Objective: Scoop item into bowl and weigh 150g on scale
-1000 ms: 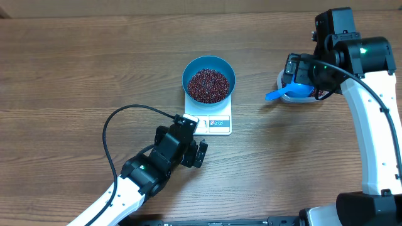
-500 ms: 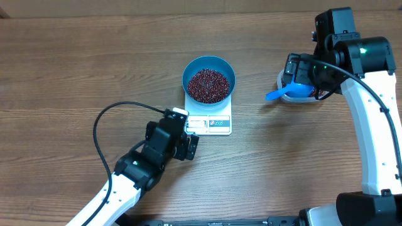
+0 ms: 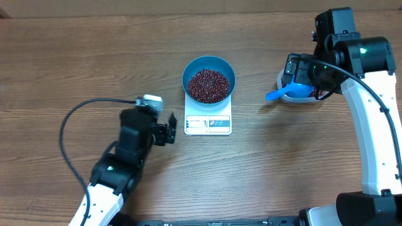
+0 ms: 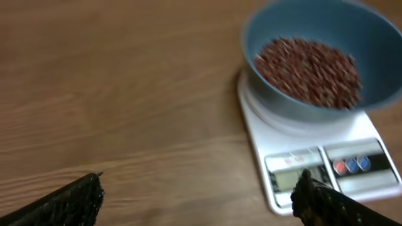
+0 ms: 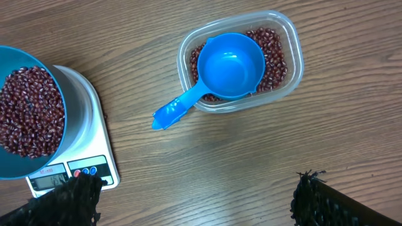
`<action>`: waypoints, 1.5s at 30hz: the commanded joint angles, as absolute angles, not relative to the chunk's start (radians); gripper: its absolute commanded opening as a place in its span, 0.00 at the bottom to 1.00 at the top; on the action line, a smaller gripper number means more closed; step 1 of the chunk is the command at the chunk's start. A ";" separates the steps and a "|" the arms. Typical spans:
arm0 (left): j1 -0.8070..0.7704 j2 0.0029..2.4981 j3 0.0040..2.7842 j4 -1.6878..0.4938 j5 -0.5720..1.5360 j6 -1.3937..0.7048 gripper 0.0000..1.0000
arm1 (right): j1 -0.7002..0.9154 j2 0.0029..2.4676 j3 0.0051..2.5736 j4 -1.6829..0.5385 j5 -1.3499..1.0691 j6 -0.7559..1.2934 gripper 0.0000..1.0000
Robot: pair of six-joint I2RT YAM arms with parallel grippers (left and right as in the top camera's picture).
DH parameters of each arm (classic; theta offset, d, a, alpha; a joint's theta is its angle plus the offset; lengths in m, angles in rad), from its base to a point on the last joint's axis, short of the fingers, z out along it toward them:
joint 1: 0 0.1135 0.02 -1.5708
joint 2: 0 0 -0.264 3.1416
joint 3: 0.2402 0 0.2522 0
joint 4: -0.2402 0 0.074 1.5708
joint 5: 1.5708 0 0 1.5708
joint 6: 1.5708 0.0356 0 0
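Plain wood table [image 3: 56,56]. Right gripper [image 5: 188,206] hovering near the right edge, jaws spread wide, holding nothing. Left gripper [image 3: 169,130] also wide open and empty, moving away from the left side of the scale [image 3: 208,124], mid-table. Blue bowl [image 3: 209,61] sitting on the scale's far half. Clear tub [image 5: 298,59] directly under the right gripper, with the scoop [image 5: 230,63] resting in it, handle poking over the rim and angled toward the scale and the front edge. Beans [image 3: 208,86] heaped in the bowl, some left in the tub. Probably a scoop grab next if short on weight, so right arm way nearer, with nothing blocking. Can't read the display.
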State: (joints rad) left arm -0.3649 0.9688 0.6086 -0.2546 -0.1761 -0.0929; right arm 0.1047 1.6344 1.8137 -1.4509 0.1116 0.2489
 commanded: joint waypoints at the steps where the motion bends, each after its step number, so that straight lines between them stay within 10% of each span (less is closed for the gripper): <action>1: -0.305 0.917 0.585 -0.211 -0.155 -0.037 0.99 | 0.100 1.618 1.839 -1.446 0.118 0.234 1.00; 17: -0.086 0.564 0.138 0.383 -0.037 -0.004 1.00 | 0.100 1.618 1.839 -1.445 0.118 0.234 1.00; 45: 0.080 0.107 0.005 -0.019 0.056 -0.070 1.00 | 0.100 1.618 1.839 -1.446 0.118 0.234 1.00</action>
State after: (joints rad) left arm 0.0746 0.1410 0.0090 0.0097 0.0357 -0.0532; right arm 0.1043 1.6344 1.8137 -1.4506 0.1120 0.2462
